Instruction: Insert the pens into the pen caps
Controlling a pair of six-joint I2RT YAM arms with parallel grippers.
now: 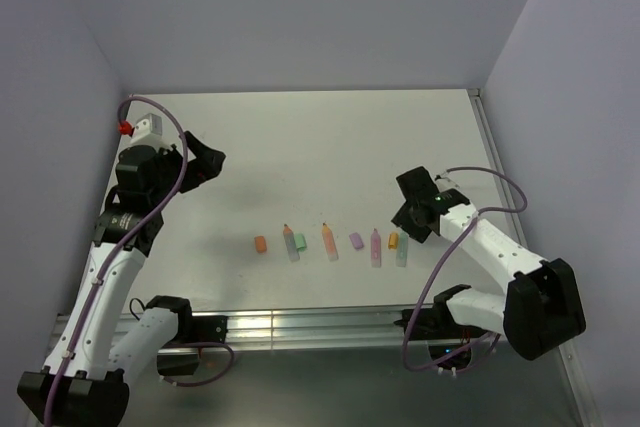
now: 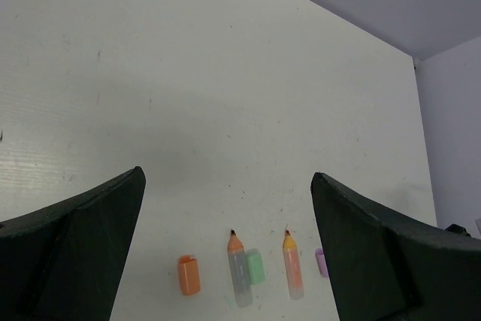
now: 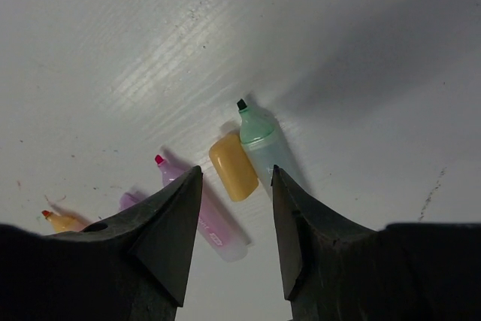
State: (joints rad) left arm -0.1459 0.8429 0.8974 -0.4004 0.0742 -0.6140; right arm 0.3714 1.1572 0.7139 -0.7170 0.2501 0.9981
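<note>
Right wrist: right end effector (image 3: 237, 169) part-spread, empty, above orange cap (image 3: 233, 165) mid-frame; centre it, avoid adj. green pen (image 3: 263, 140).

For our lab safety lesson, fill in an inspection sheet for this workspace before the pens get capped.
Surface: white table, faint scuffs.
Job's things: four pens and four pen caps in one row, none capped.
Clutter: nothing seen.
Grippers: left gripper open, empty, over bare table; right gripper open, empty, near the green pen and orange cap.
Cables: lilac cables loop clear of the row.
Surroundings: plain pale walls.
</note>
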